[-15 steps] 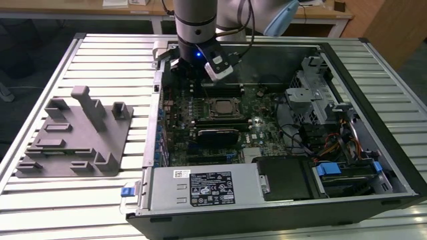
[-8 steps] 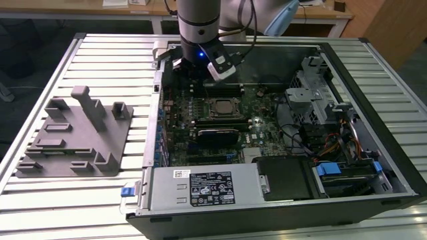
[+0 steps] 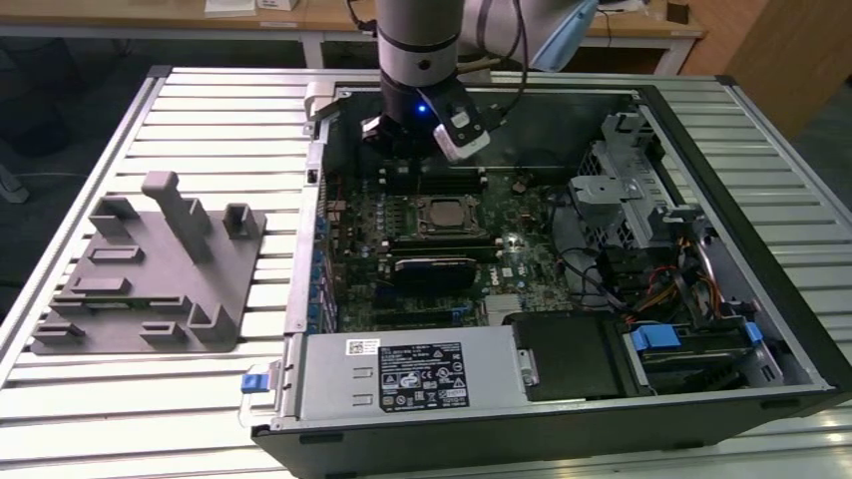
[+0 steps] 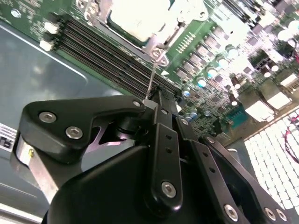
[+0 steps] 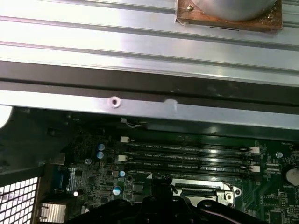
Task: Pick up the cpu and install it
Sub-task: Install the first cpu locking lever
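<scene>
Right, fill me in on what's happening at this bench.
One robot arm is working inside an open computer case lying on a slatted table. The cpu sits in the motherboard socket. The gripper hangs low over the board beside that socket, by the memory slots, with a thin metal lever right at its tip; whether it grips the lever I cannot tell. A grey tray lies on the table at the exterior view's left.
</scene>
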Robot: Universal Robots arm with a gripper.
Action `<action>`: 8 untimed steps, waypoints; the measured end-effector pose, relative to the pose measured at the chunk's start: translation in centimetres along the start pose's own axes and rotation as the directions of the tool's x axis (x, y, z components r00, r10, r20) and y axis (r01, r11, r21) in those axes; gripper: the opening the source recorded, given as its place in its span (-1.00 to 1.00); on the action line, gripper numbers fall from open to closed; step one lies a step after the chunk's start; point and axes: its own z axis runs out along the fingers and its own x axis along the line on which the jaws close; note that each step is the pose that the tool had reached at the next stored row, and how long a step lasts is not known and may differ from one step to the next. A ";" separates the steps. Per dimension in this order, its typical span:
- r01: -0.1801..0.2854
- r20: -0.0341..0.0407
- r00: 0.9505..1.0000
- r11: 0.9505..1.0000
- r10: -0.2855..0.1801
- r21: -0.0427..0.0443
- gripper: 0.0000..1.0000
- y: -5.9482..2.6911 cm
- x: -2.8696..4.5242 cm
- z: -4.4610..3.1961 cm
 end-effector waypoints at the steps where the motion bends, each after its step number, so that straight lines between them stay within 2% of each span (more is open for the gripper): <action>1: 0.000 0.000 1.000 1.000 0.000 0.000 -0.79 -0.03 -0.37 0.00; 5: 0.000 -0.001 1.000 1.000 0.000 0.000 -0.79 -0.09 -1.14 0.02; 8: -0.001 -0.001 1.000 1.000 0.001 0.000 -0.79 -0.10 -1.24 0.02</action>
